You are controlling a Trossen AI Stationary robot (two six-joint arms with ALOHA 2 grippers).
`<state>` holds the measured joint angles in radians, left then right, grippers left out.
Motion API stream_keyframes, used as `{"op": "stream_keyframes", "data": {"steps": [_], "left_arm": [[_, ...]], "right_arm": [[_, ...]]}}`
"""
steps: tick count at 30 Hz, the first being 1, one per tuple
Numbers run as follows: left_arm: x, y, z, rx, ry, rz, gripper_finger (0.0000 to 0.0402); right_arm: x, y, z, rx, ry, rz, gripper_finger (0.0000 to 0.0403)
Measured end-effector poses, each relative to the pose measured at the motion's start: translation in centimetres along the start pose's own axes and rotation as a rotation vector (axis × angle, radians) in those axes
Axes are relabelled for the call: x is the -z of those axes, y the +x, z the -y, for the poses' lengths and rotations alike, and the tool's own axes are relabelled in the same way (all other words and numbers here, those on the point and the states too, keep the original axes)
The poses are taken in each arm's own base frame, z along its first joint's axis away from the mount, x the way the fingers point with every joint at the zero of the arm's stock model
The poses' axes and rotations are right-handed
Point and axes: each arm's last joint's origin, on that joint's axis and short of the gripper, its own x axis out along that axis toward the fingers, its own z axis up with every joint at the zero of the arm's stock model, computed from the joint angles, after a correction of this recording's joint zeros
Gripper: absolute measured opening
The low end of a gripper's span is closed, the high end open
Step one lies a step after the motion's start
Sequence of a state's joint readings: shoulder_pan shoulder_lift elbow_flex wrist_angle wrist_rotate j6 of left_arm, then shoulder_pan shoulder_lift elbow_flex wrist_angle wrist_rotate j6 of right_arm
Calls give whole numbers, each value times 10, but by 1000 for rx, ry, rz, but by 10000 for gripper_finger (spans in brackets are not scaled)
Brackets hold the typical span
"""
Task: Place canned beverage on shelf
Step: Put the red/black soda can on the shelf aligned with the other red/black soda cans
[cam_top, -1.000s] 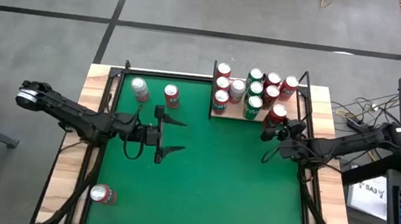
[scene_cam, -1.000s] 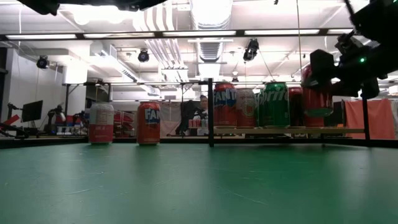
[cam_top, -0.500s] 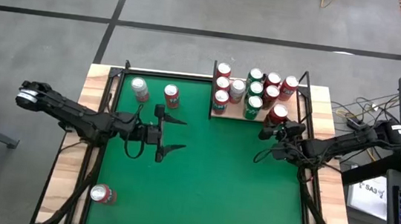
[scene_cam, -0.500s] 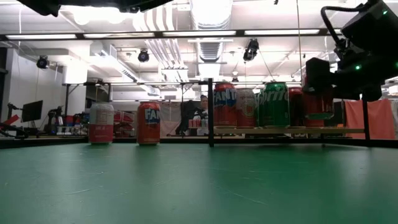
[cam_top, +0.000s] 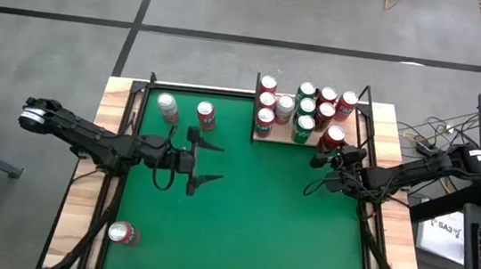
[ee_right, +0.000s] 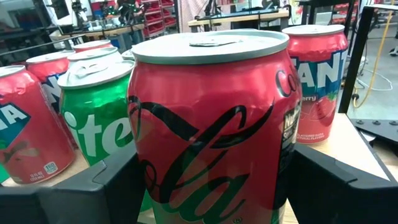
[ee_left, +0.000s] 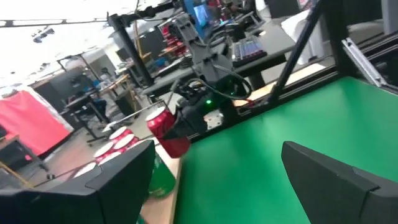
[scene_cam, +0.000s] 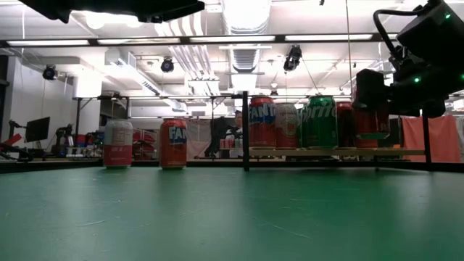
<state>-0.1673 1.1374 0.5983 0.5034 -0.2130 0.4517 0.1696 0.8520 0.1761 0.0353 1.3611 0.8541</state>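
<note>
While the right gripper [cam_top: 328,150] clasped the can [cam_top: 333,135], that can stood upright at the shelf's [cam_top: 274,137] near right corner.
From above, the left gripper [cam_top: 206,161] waited mid-table, spread wide and empty; at table height the can [scene_cam: 370,114] hung just above the shelf [scene_cam: 333,152]; wrist-on, its long axis [ee_right: 214,124] ran vertical, top upward, between the fingers [ee_right: 339,186].

Level across the green surface [scene_cam: 217,217], two cans stand upright at the far left: a pale can [scene_cam: 118,143] and, just beside it, a red Fanta can [scene_cam: 173,143]. Right of a black post, the shelf [scene_cam: 337,152] carries a row of upright cans, among them a Fanta [scene_cam: 262,122] and a green Sprite [scene_cam: 320,122]. The right gripper [scene_cam: 373,93] hangs at the row's right end, its jaws around a red can [scene_cam: 371,119].
</note>
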Motion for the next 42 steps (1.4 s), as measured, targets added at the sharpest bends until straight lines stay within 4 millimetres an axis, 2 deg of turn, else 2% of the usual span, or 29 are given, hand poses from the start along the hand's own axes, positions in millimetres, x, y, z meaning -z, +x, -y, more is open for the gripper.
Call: {"op": "stream_keyframes", "data": {"steps": [9,29,37,42], "left_arm": [[13,-7,5,28,-1,-25,333],[14,-10,4,22,-12,-18,333],[15,-10,2,7,-23,-21,333],[15,-10,1,5,-24,-18,333]], "right_arm": [[0,0,0,-3,-4,-4,290],[0,0,0,0,53,1,290],[-12,-1,-8,29,119,49,290],[-18,-1,-13,30,80,51,290]]}}
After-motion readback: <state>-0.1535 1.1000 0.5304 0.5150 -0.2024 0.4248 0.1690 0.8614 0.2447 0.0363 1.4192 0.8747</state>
